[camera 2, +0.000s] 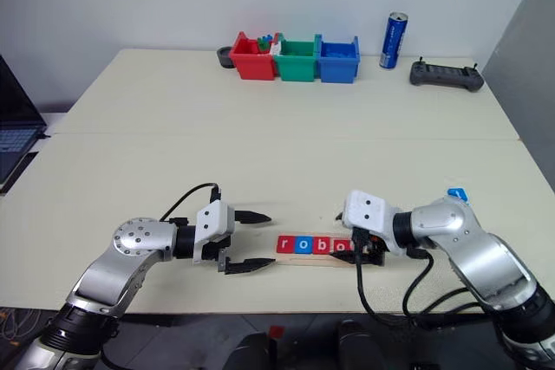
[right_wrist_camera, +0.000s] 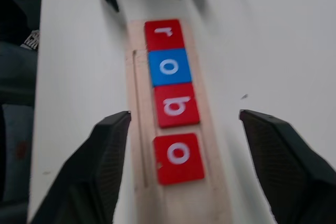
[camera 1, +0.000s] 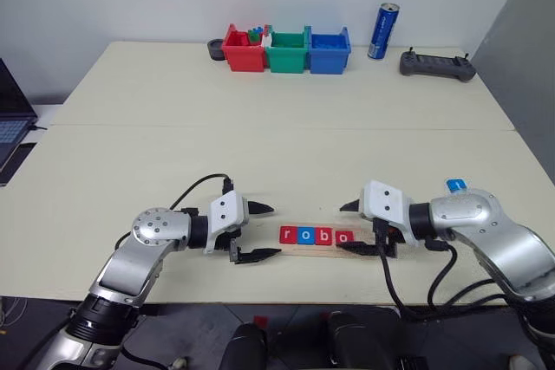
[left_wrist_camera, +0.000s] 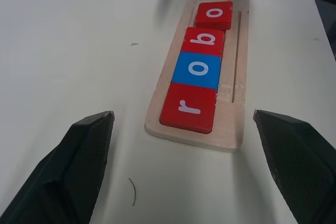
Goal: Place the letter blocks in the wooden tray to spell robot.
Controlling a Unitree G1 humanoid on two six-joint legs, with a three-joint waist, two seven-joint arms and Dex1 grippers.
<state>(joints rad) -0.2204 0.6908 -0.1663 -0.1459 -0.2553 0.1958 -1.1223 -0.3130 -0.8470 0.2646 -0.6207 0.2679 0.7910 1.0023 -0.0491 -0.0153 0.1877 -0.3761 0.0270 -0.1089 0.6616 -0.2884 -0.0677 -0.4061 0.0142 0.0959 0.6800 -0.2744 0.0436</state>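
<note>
Both claws stand open and empty, my left claw (camera 1: 257,232) and right claw (camera 1: 354,227) flanking the wooden tray (left_wrist_camera: 234,103) near the table's (camera 1: 260,145) front edge, four letter blocks (left_wrist_camera: 199,66) in it, a fifth blue block (camera 1: 456,185) beside my right arm.

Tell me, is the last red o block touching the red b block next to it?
Apart. The right wrist view shows bare wood between the red o block and the red b block.
</note>
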